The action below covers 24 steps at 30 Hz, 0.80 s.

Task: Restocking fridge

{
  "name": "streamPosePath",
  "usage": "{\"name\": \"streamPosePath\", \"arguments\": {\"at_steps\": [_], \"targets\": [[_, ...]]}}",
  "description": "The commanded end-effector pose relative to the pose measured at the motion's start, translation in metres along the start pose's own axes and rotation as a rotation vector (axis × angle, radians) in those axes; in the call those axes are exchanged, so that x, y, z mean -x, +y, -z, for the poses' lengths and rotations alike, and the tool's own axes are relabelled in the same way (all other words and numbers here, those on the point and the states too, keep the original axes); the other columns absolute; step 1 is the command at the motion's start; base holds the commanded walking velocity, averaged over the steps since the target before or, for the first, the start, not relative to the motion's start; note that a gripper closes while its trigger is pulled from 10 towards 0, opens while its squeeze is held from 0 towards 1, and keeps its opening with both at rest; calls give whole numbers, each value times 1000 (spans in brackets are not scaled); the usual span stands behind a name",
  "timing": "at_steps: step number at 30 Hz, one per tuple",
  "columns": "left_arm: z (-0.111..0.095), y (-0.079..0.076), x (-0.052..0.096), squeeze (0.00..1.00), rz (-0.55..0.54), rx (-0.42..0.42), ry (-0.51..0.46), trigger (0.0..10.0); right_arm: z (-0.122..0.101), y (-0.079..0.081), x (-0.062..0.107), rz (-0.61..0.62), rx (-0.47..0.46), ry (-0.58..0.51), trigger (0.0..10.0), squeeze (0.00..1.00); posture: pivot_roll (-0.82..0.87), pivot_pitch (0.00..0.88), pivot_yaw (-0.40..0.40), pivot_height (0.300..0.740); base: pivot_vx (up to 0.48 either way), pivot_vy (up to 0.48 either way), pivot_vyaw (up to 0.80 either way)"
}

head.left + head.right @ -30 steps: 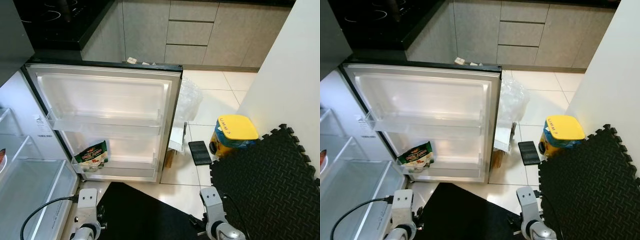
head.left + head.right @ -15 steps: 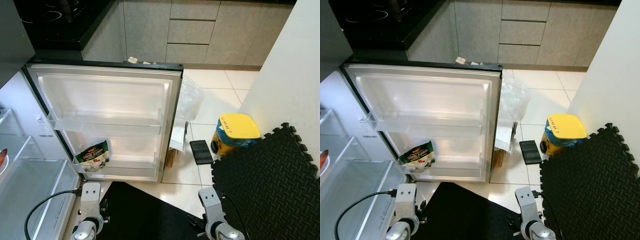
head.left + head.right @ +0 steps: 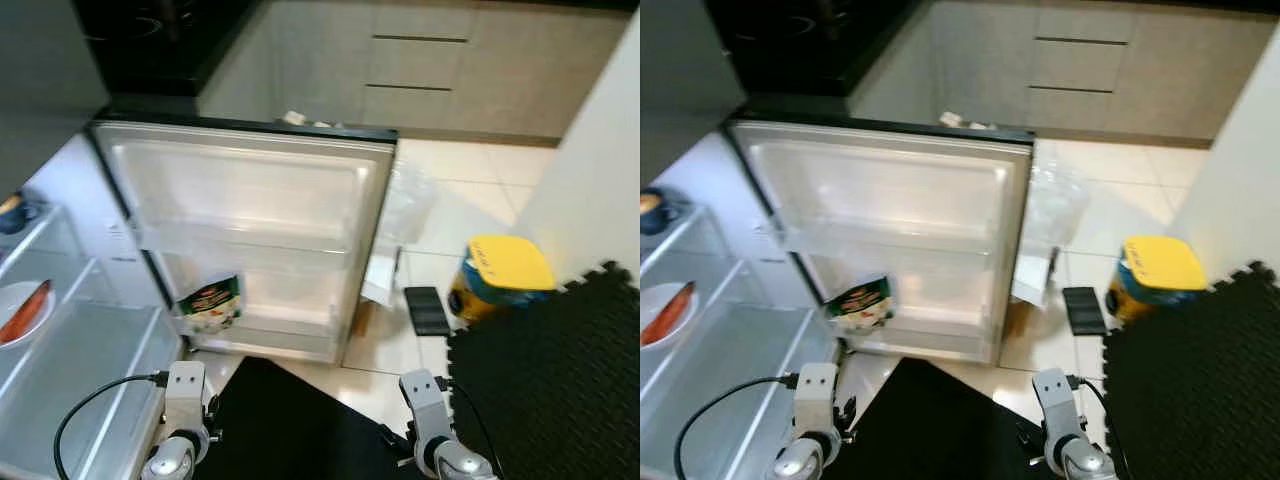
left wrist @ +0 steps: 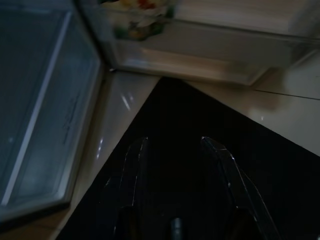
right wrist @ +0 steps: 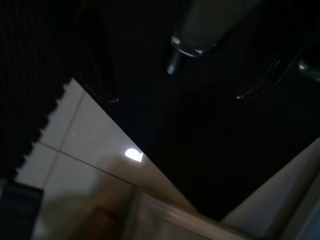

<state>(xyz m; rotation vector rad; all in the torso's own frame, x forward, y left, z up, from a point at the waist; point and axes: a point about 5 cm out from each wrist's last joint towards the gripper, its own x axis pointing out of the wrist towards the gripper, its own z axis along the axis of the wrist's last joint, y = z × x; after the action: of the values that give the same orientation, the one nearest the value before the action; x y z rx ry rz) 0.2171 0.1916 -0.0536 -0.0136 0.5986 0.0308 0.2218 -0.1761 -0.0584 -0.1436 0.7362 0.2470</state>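
The white-lined fridge door [image 3: 250,230] is standing wide open, its two clear shelves running across the inside; a green printed food packet [image 3: 211,303] is sitting at the left end of the lower door shelf; in the fridge body at the left edge, a white plate with an orange-red piece of food [image 3: 22,315] is resting on a glass shelf above the clear crisper drawer [image 3: 70,390]; the left gripper [image 4: 175,165] is hanging low over the black floor mat [image 3: 290,420], its two black fingers spread apart and gripping nothing; the right gripper [image 5: 175,75] is hanging over the same mat, fingers likewise spread and empty; a yellow-lidded blue tub [image 3: 505,275] is sitting on the pale tiles beside the black interlocking foam mat [image 3: 560,380]
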Motion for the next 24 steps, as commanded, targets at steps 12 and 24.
{"name": "streamPosePath", "arguments": {"at_steps": [12,24], "targets": [[9,5,4,0,-22,11,28,10000,-2,12,-3,-13,31,-6,10000,0,-61,90,-17,738,0,0,800],[9,4,3,0,-2,17,36,10000,-3,16,-4,-10,40,-2,10000,0,-67,77,-5,738,0,0,800]]}}
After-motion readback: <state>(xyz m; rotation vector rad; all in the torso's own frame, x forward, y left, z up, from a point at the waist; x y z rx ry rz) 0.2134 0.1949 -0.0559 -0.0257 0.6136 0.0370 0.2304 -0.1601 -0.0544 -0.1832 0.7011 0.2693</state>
